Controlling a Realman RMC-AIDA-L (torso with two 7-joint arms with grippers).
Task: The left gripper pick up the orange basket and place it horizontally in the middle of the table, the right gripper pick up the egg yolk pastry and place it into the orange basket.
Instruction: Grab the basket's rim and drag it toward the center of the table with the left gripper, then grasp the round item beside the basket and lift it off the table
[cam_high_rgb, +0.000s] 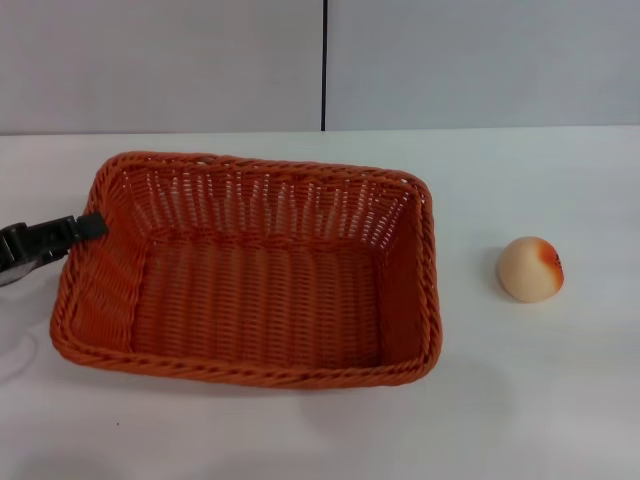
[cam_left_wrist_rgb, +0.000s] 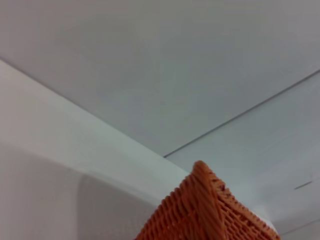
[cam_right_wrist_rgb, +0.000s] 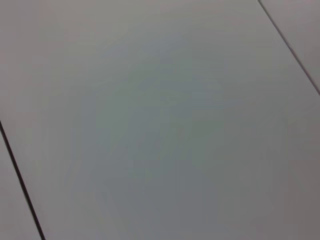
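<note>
The orange basket (cam_high_rgb: 250, 275) lies flat on the white table (cam_high_rgb: 520, 400), its long side running left to right, and it holds nothing. At its left rim sits my left gripper (cam_high_rgb: 85, 228), its black tip pinched on the braided edge. A corner of the basket (cam_left_wrist_rgb: 205, 210) shows close up in the left wrist view. The egg yolk pastry (cam_high_rgb: 531, 268) rests on the table to the right of the basket, a short gap away, with its orange-red blotch facing right. My right gripper is out of view; the right wrist view shows only grey panels.
A grey wall with a dark vertical seam (cam_high_rgb: 324, 65) stands behind the table's far edge. Bare tabletop lies in front of the basket and around the pastry.
</note>
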